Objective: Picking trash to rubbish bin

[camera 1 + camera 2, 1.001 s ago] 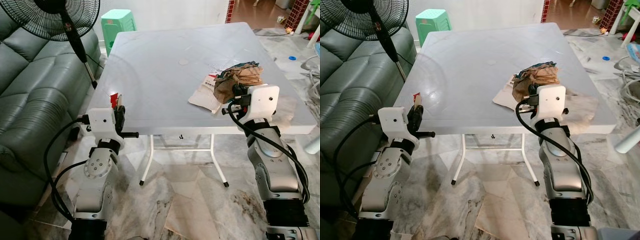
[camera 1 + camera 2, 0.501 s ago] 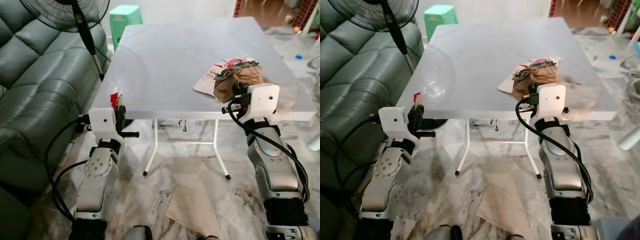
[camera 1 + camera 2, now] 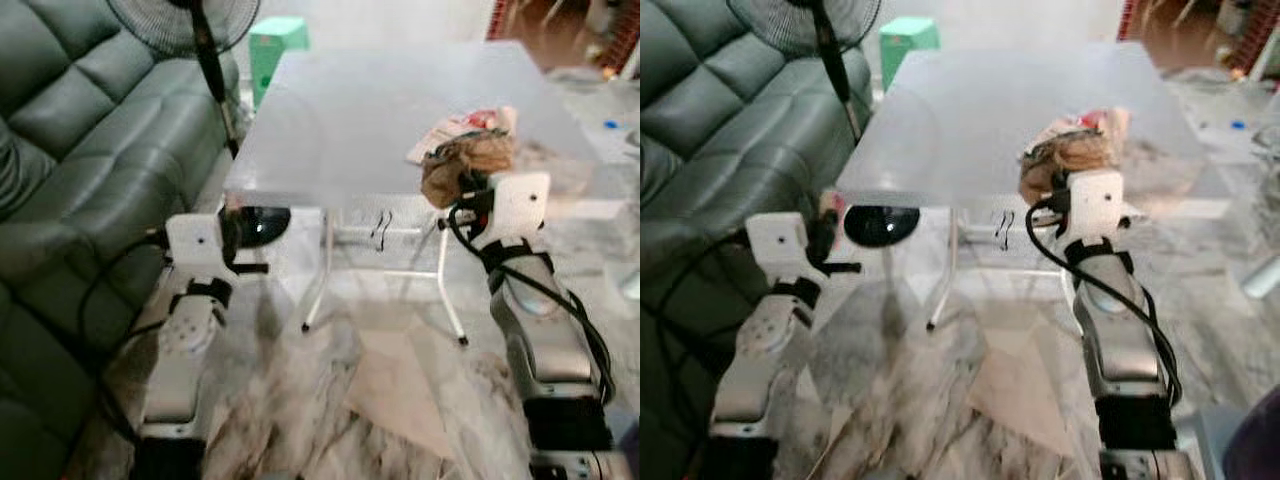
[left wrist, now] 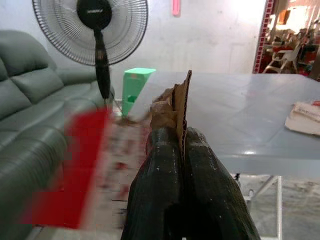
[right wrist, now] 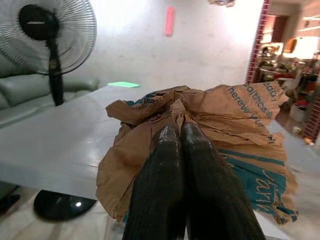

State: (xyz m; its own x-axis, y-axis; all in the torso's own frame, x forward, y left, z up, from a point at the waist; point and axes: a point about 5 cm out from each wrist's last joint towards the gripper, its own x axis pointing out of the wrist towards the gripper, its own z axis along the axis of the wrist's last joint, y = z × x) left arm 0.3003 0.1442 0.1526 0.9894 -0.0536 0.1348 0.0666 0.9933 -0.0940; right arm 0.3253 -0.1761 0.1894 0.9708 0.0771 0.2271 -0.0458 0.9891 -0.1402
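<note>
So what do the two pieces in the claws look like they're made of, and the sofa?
The piece in the left claw looks like corrugated cardboard scrap: brown, with a torn, layered edge. The right claw pinches a crumpled paper bag: matte brown kraft paper with teal print and sharp creases. The sofa looks like grey-green leather or a faux version, going by its soft sheen and puffy seams.

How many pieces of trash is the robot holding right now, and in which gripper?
2. The left gripper pinches a torn scrap of cardboard; the right gripper clamps a crumpled brown paper bag over the table's near edge.
</note>
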